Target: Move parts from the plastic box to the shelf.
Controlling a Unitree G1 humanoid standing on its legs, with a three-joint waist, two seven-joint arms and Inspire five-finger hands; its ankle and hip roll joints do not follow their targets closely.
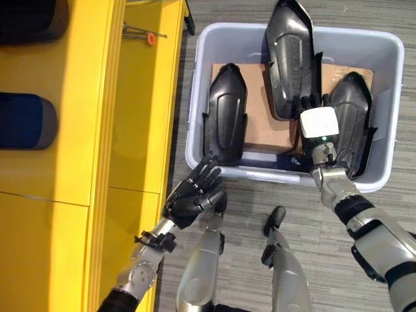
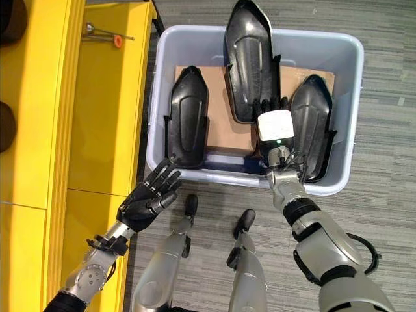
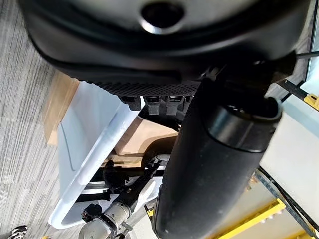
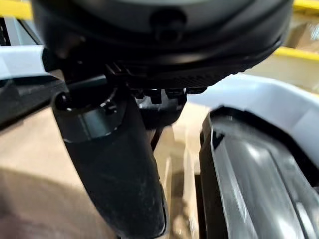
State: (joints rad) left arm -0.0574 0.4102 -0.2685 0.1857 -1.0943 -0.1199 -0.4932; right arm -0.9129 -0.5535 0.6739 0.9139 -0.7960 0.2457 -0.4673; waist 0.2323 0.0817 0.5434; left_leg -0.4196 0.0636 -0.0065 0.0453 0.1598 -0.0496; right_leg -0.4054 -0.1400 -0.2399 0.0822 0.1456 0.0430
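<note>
Alongside the yellow shelf point(image 1: 97, 130), the plastic box point(image 1: 390, 162) holds three black parts point(image 1: 225, 110) on cardboard point(image 1: 263, 120). Right hand point(image 1: 312, 104) is open at the middle part point(image 1: 291, 58), which leans on the box's far edge; left hand point(image 1: 195, 195) hovers outside its near-left corner, fingers spread.

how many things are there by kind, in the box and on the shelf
black moulded parts: 3
cardboard sheet: 1
plastic box: 1
orange-tipped metal tool on the yellow shelf: 1
dark items on the yellow shelf: 2
total: 8
</note>
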